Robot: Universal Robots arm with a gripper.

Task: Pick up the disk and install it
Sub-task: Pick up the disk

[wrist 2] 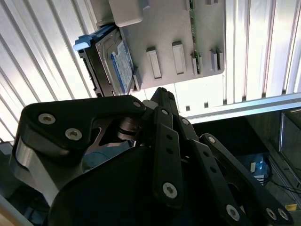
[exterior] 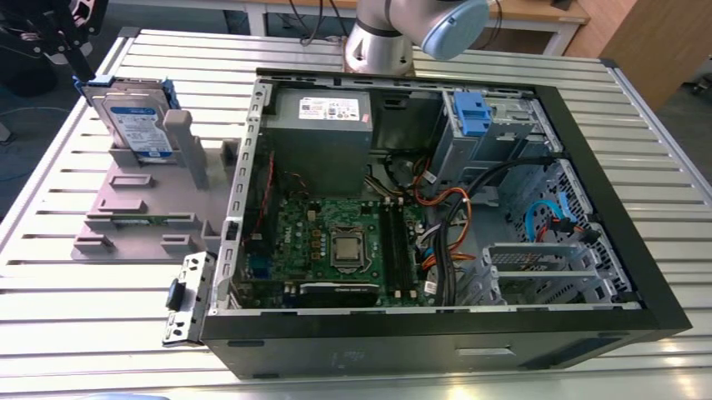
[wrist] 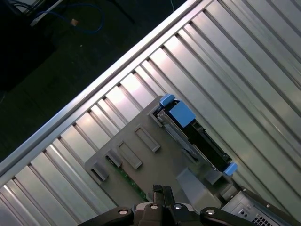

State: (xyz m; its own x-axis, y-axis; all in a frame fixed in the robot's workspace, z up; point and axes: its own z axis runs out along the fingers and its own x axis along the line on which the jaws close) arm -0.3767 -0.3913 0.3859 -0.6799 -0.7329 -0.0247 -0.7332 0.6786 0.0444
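Disk (exterior: 139,125), silver metal in a blue plastic bracket, stands upright in a grey plastic holder (exterior: 133,208); black gripper (wrist: 161,189) nearby, closed up, holding nothing

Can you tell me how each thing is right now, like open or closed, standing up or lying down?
disk: standing on edge in the grey holder, not installed.
grey holder: lying flat on the table, carrying the disk.
computer case: lying on its side, open, insides showing.
blue clip: sitting at the drive bay inside the computer case.
gripper: apart from the disk, not holding it.
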